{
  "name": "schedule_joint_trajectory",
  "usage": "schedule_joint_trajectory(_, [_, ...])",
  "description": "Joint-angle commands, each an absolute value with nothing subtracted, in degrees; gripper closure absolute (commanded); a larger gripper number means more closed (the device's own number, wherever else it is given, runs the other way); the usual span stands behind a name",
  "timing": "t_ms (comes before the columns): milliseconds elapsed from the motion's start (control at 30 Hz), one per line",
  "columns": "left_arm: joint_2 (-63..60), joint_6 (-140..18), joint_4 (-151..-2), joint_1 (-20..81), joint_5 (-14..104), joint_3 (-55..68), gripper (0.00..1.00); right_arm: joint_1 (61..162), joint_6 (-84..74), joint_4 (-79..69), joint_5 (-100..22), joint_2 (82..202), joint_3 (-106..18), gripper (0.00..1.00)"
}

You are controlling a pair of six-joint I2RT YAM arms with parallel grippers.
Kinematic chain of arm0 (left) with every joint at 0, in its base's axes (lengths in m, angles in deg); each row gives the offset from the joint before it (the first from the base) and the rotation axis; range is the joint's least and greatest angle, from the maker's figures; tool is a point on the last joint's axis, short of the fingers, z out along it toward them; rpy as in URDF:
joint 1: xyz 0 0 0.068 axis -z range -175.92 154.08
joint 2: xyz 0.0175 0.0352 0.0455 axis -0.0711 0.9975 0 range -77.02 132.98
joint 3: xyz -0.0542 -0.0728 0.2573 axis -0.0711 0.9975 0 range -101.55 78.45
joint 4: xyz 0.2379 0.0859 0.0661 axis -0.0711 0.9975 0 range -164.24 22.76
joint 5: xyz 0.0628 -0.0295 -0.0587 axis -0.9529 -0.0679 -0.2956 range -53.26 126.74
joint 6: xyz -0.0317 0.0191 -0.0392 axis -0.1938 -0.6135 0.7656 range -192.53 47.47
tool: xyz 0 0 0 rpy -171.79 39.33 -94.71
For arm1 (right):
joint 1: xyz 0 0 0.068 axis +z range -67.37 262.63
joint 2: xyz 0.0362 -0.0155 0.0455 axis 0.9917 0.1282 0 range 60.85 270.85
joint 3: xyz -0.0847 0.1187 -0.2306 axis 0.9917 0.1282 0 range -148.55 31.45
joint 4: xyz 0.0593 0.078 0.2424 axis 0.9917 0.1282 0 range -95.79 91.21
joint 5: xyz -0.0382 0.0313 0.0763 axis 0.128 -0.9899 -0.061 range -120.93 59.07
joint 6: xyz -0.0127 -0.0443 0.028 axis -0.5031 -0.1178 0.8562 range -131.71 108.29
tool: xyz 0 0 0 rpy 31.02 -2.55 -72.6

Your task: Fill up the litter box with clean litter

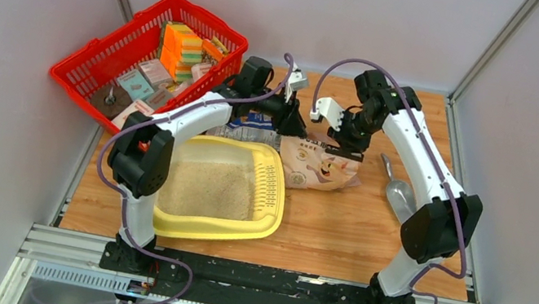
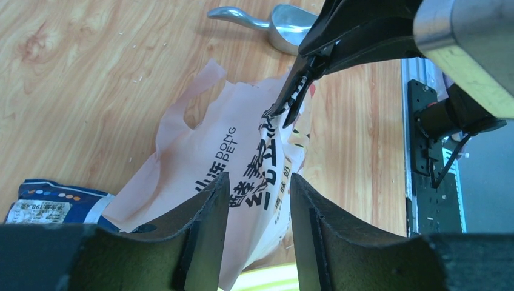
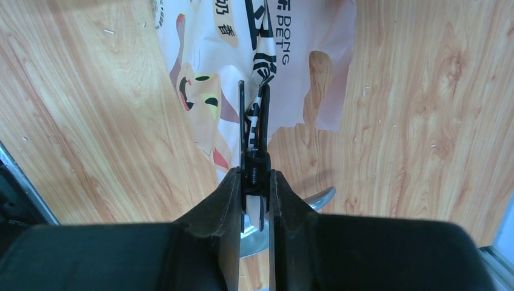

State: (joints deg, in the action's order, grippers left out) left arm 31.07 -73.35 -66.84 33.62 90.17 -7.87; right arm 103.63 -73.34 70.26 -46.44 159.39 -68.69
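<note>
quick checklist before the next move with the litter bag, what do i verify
1. Right end effector shut on the black clip pinching the tan litter bag: ok.
2. Left end effector gripping the bag: not ok, open.
3. Bag over the litter box: not ok, it lies on the table beside it.
4. Litter in the box: ok, a layer is there.
5. Litter left in the bag: cannot tell.
6. Metal scoop apart from the bag: ok.

Wood-grain table (image 1: 336, 229), top view. Left of centre lies the pale-yellow litter box (image 1: 212, 231); just beside its upper-right corner, a tan paper bag (image 1: 321, 169); above the box, a blue-and-white bag (image 1: 254, 126); at right, a metal scoop (image 1: 399, 194); at upper left, a red mesh basket (image 1: 91, 64).
</note>
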Motion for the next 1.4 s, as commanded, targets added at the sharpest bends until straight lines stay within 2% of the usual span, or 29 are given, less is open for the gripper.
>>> schedule_joint_trajectory(0, [27.22,-76.57,-64.22,33.35,90.44,-8.82,0.5,104.61,-70.51,89.57,-49.39,160.78,-68.22,0.83])
schedule_joint_trajectory(100, [26.51,-77.8,-62.9,33.26,90.26,-8.91,0.5,104.61,-69.72,89.48,-49.74,161.22,-68.48,0.78])
schedule_joint_trajectory(133, [26.42,-77.98,-62.46,33.17,90.18,-8.82,0.5,104.52,-69.55,89.57,-49.92,161.22,-68.57,0.69])
schedule_joint_trajectory(233, [25.81,-79.21,-60.79,33.08,90.09,-9.0,0.5,104.52,-69.02,89.13,-50.27,161.13,-69.19,0.55])
schedule_joint_trajectory(400, [25.02,-80.26,-58.59,32.73,89.82,-9.26,0.47,104.34,-68.32,88.16,-49.66,159.81,-71.02,0.43])
schedule_joint_trajectory(467, [24.75,-81.05,-56.67,32.64,89.3,-10.14,0.44,104.43,-67.88,87.99,-49.39,159.29,-71.99,0.4])
schedule_joint_trajectory(567, [23.96,-83.07,-52.98,32.12,88.16,-11.72,0.39,104.08,-66.3,87.11,-49.83,158.5,-73.93,0.29])
schedule_joint_trajectory(600, [23.53,-83.69,-52.1,31.94,87.63,-11.98,0.39,104.08,-64.9,85.46,-49.74,157.97,-74.11,0.1])
schedule_joint_trajectory(633, [23.35,-84.65,-51.3,31.76,87.19,-12.68,0.38,103.99,-64.02,84.39,-49.57,157.7,-74.46,0.0])
schedule_joint_trajectory(667, [23.09,-85.01,-49.47,31.5,85.88,-13.12,0.27,103.64,-63.57,83.51,-49.91,157.44,-74.63,0.0])
schedule_joint_trajectory(767, [22.65,-86.94,-44.9,31.15,82.02,-15.58,0.23,102.24,-59.89,79.21,-50.71,157.26,-75.69,0.0])
schedule_joint_trajectory(900, [21.77,-87.39,-42.16,30.36,76.13,-17.87,0.22,99.43,-48.74,70.62,-48.52,159.19,-78.67,0.0])
schedule_joint_trajectory(1067, [20.89,-87.21,-39.7,28.78,68.84,-21.21,0.22,98.98,-31.79,58.74,-31.92,161.57,-79.56,0.0])
schedule_joint_trajectory(1367, [18.69,-88.79,-33.28,24.74,63.19,-26.04,0.22,98.98,-24.81,49.84,-15.65,164.47,-80.52,0.0])
